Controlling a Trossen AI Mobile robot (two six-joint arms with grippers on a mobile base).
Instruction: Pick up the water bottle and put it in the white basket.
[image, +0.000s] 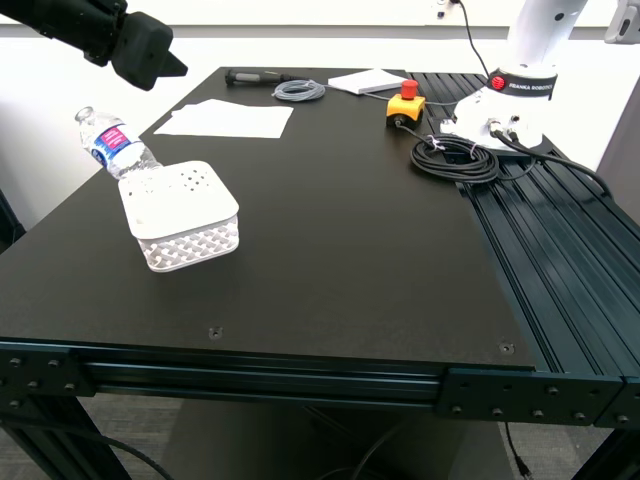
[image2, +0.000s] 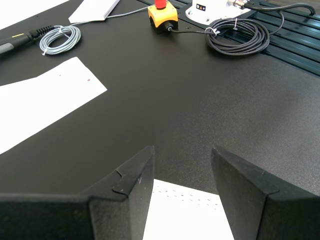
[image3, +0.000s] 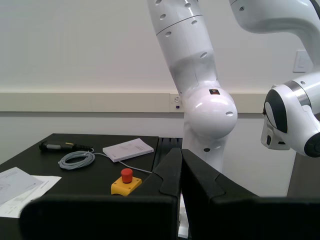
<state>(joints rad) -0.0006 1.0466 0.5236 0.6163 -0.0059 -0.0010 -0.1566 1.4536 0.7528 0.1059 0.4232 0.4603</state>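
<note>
Lying beyond end effector: water bottle

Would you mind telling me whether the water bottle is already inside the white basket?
No, it is outside. The water bottle lies tilted against the white basket, which sits with its hole-dotted flat face up and lattice sides below.

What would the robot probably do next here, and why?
Probably lower my first gripper toward the water bottle. Its jaws are open with nothing between them, and the bottle lies on the table against the white basket, which sits with its holed flat face up. My second gripper is shut.
</note>
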